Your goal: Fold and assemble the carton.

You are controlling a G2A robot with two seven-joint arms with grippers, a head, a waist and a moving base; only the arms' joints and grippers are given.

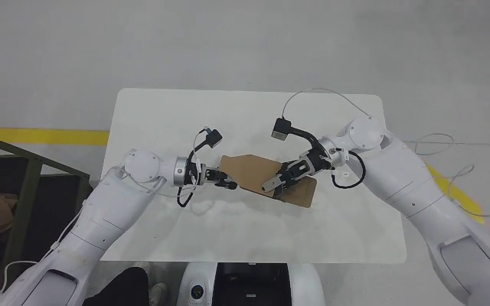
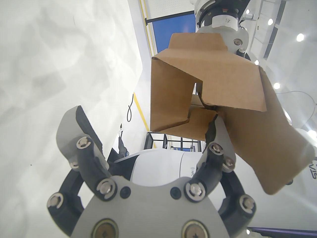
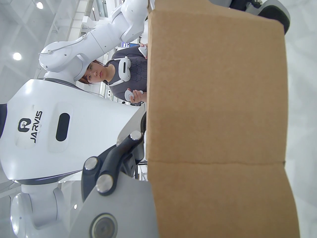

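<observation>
A brown carton with loose flaps is held over the middle of the white table. My right gripper is shut on its right part. In the right wrist view one finger lies along the edge of a broad carton panel, and the other finger is hidden behind it. My left gripper is at the carton's left end. In the left wrist view this gripper stands open, and one fingertip touches a torn inner flap of the half-opened carton.
The table has bare room in front of, behind and to both sides of the carton. A dark green frame stands off the table's left edge. Yellow floor tape runs beyond it.
</observation>
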